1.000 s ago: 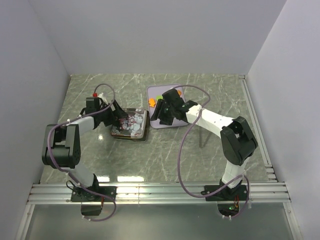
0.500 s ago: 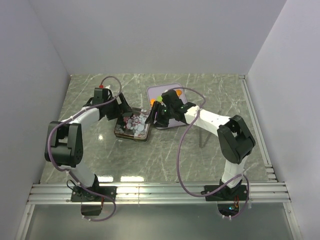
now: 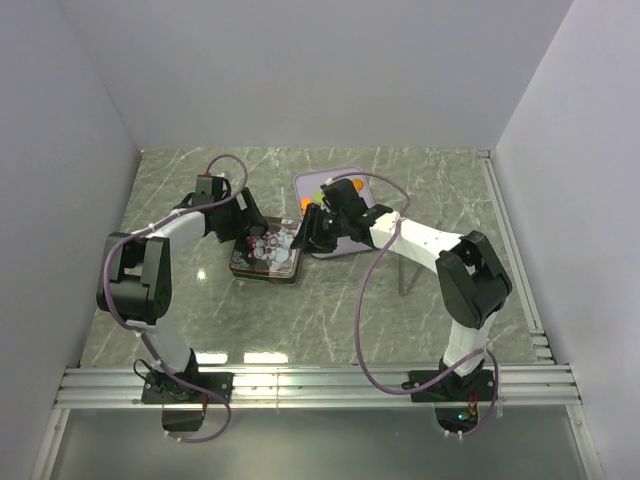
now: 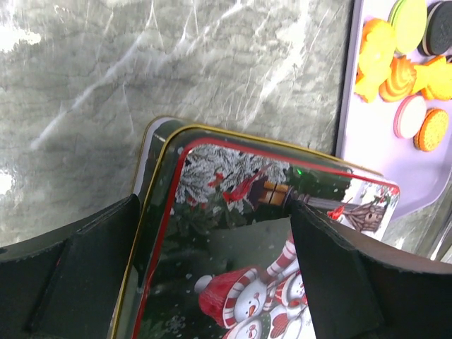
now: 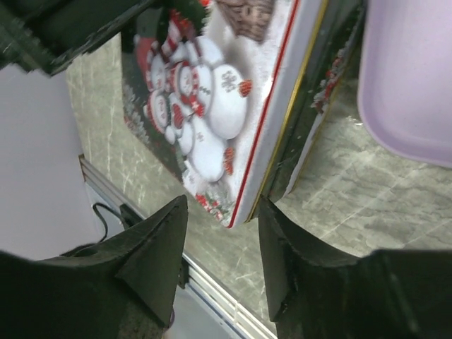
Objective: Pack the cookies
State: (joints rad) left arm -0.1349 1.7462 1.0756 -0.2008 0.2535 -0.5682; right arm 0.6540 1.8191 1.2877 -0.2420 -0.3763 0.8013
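The cookies (image 4: 404, 65), orange, green, pink and black, lie on a lavender tray (image 4: 371, 166). In the top view they (image 3: 320, 196) show at the tray's (image 3: 312, 180) far part. A tin with a snowman lid (image 3: 266, 256) stands left of the tray. My left gripper (image 3: 247, 228) hangs open over the tin's far left part. In the left wrist view its jaws (image 4: 214, 205) stand wide above the lid (image 4: 233, 233). My right gripper (image 3: 303, 235) is open at the tin's right edge. The lid's corner (image 5: 236, 205) sits between its jaws (image 5: 222, 201), and that edge looks raised off the base.
The tray's rim (image 5: 413, 92) lies right beside the tin. Both arms reach in over the marble table (image 3: 320, 310). Grey walls stand on three sides, and a metal rail (image 3: 320, 385) runs along the near edge.
My left gripper has moved slightly right over the tin. My right gripper has moved slightly left at the tin's right edge. The tin has shifted slightly right.
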